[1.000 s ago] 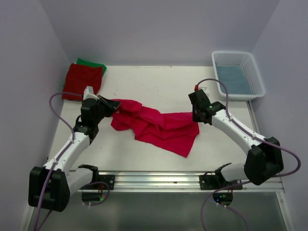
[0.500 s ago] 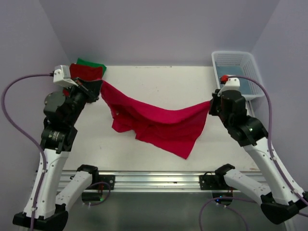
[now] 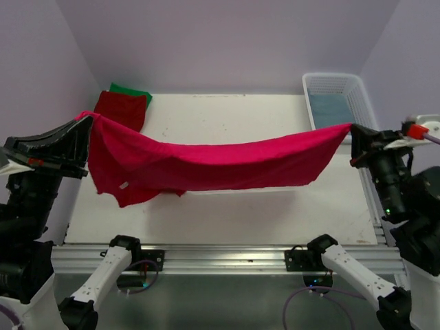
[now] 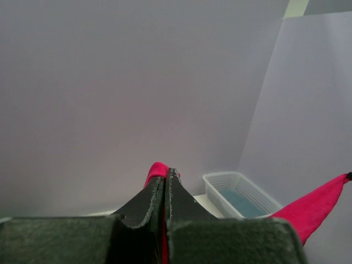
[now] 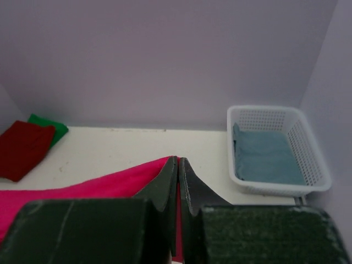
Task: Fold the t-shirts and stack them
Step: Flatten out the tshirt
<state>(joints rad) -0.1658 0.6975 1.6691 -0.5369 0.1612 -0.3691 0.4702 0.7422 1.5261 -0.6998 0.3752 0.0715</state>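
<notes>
The crimson-pink t-shirt [image 3: 213, 161] hangs stretched in the air across the table, sagging in the middle. My left gripper [image 3: 84, 122] is shut on its left end, high above the table's left edge; in the left wrist view the gripper [image 4: 166, 175] pinches pink cloth [image 4: 156, 170] between its jaws. My right gripper [image 3: 352, 128] is shut on the right end; the right wrist view shows the gripper [image 5: 178, 161] clamped on the cloth [image 5: 99, 186]. A darker red t-shirt [image 3: 122, 108] lies folded on a green t-shirt [image 3: 134, 91] at the back left corner.
A white latticed basket [image 3: 359, 95] holding blue cloth [image 3: 332, 110] stands at the back right, close to my right gripper. The white table [image 3: 227, 113] is walled by lilac panels. A metal rail [image 3: 220, 256] runs along the near edge.
Both arms have risen and moved apart, lifting the crimson-pink t-shirt off the table and pulling it out from a crumpled heap into a wide hanging span.
</notes>
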